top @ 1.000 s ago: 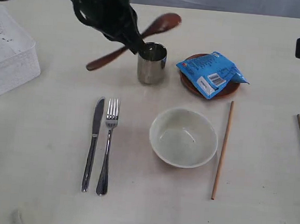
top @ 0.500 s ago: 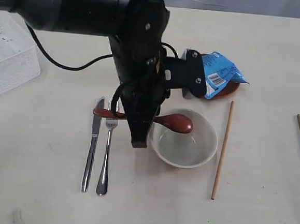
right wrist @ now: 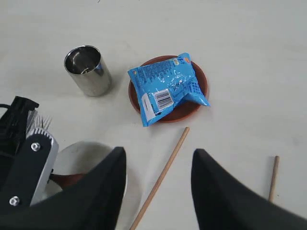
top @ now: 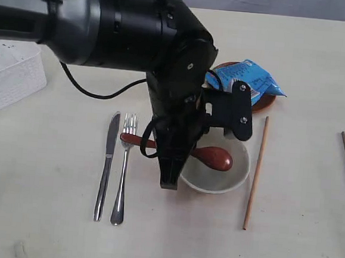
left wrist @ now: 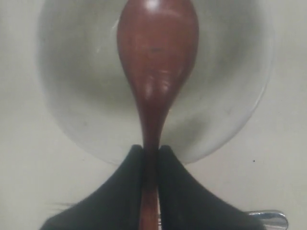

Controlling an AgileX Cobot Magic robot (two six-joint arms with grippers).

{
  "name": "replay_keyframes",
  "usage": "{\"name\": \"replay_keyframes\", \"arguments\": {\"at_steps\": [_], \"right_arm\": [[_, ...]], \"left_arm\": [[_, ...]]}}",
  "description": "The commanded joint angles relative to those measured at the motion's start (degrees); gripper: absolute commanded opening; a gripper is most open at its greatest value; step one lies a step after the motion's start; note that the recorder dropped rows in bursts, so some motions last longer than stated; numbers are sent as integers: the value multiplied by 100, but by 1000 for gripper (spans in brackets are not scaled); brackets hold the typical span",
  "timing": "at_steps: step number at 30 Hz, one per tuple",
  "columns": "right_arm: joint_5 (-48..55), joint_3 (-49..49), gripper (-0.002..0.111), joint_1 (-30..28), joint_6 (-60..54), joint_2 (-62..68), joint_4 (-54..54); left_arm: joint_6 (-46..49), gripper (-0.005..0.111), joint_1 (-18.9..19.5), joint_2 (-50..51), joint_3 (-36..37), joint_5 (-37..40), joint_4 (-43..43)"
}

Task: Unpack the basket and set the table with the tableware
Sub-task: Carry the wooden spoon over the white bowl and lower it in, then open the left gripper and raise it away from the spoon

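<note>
the spoon [top: 215,158] is dark red and glossy, smooth like lacquer, with a bright highlight on its head. the bowl [top: 244,167] is pale, smooth and glazed. the knife [top: 106,165], fork [top: 122,173] and cup [right wrist: 88,71] are polished steel. the plate [right wrist: 200,79] is brown-red with a dull sheen. the packet [right wrist: 165,88] on it is shiny, crinkled blue film. the chopsticks [top: 256,171] are bare matt wood. the basket [top: 12,80] at the worktop's left edge is white perforated plastic. the worktop [top: 45,226] is matt cream, faintly marked.
</note>
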Motion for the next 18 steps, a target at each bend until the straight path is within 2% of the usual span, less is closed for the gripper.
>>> {"name": "replay_keyframes", "arguments": {"at_steps": [1, 6, 9, 14, 18], "right_arm": [[4, -29, 42, 14, 41, -17, -55], [4, -29, 42, 14, 41, -17, -55], [4, -29, 42, 14, 41, -17, -55], [4, -29, 42, 14, 41, -17, -55], [4, -29, 42, 14, 41, -17, -55]], "left_arm": [[-26, 0, -65, 105, 35, -63, 67], [-194, 3, -65, 76, 35, -175, 67], [-167, 16, -65, 76, 35, -192, 67], [-162, 51, -65, 76, 35, -216, 153], [-514, 54, -65, 19, 35, -216, 505]]}}
